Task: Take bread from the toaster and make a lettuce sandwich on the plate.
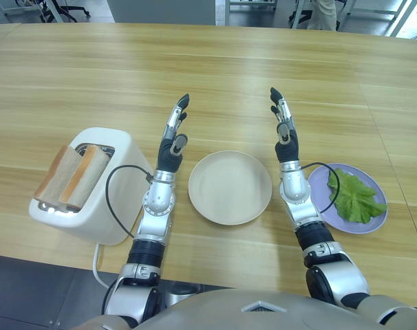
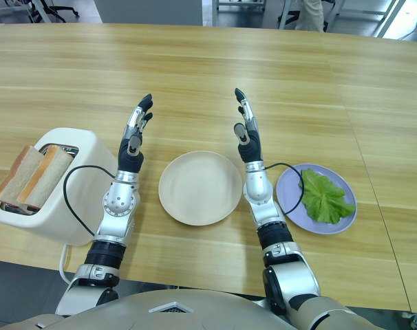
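Left hand (image 1: 174, 137) and right hand (image 1: 285, 130) flank the beige plate (image 1: 230, 187), fingers (image 1: 182, 103) straight, apart, holding nothing. Bread (image 1: 74, 175) sits in the toaster (image 1: 119, 203), left; lettuce (image 1: 356, 196) lies right.

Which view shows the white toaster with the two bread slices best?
The left eye view: the white toaster stands whole, well inside the picture, both bread slices sticking up from its slots. The right eye view shows it too, but crowded against the picture's left edge.
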